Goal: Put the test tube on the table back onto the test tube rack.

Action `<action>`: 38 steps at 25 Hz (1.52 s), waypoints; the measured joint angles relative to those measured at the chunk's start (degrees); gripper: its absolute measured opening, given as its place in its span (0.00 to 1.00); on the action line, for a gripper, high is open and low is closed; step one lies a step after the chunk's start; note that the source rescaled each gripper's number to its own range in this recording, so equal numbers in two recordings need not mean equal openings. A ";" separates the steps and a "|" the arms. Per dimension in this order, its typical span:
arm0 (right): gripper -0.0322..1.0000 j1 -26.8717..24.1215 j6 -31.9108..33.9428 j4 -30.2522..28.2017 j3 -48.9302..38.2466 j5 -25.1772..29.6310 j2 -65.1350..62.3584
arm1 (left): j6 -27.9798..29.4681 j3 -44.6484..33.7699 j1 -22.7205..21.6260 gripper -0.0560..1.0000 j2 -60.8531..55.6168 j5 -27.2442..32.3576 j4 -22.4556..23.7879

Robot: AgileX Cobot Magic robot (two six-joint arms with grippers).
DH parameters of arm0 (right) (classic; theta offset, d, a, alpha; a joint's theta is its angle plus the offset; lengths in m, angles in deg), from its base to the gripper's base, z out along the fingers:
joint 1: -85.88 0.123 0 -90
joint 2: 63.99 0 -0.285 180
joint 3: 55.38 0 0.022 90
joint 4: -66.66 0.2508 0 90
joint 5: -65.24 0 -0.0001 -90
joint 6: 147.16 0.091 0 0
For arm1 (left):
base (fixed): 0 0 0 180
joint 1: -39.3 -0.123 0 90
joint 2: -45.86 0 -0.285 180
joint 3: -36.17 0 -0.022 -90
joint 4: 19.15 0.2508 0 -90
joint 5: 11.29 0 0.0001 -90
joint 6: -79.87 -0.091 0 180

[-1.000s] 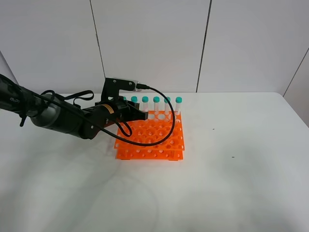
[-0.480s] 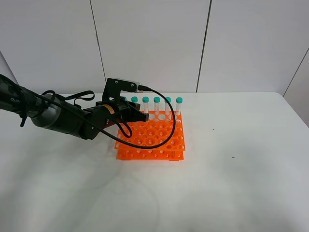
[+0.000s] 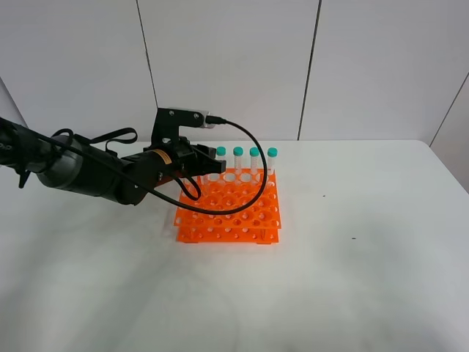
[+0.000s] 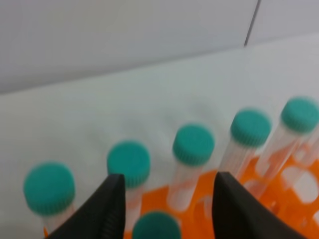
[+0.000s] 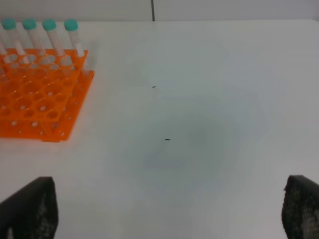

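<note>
The orange test tube rack (image 3: 233, 214) stands on the white table (image 3: 352, 279). Several teal-capped tubes (image 3: 238, 152) stand upright in its back row. My left gripper (image 3: 208, 171) hovers over the rack's back left corner and hides the leftmost tubes. In the left wrist view its fingers (image 4: 102, 211) are apart, and one teal cap (image 4: 156, 227) stands between them without touching, in front of the back row (image 4: 193, 144). No tube lies on the table. My right gripper (image 5: 164, 209) is wide open and empty, off to the right of the rack (image 5: 37, 99).
A black cable (image 3: 253, 154) loops from the left wrist over the rack. The table reaches wide to the right (image 5: 199, 99) and front. A white panelled wall (image 3: 234, 66) stands behind the table.
My left gripper has risen a little over the rack's back left corner, now covering the two leftmost tubes. The rack has not moved.
</note>
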 joint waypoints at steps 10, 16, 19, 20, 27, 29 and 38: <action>0.98 0.00 0.00 0.00 0.00 0.00 0.00 | 0.28 -0.05 2.83 0.58 -15.84 13.60 0.00; 0.98 0.00 0.00 0.00 0.00 0.00 0.00 | 1.72 2.60 5.26 0.89 -26.48 41.37 -0.11; 0.98 0.00 0.00 0.00 0.00 0.00 0.00 | 2.94 6.43 5.24 0.91 -27.74 56.52 -0.11; 0.98 0.00 0.00 0.00 0.00 0.00 0.00 | 2.64 8.29 4.78 0.91 -27.23 59.67 -0.11; 0.98 0.00 0.00 0.02 0.00 0.00 0.00 | -5.07 25.57 -3.02 0.91 -14.15 80.55 -0.11; 0.98 0.00 0.00 0.02 0.00 0.00 0.00 | -5.78 29.85 -5.49 0.91 -10.12 84.63 -0.11; 0.98 0.00 0.00 0.09 0.00 0.00 0.00 | -5.94 36.57 -17.82 0.91 -3.60 97.90 0.14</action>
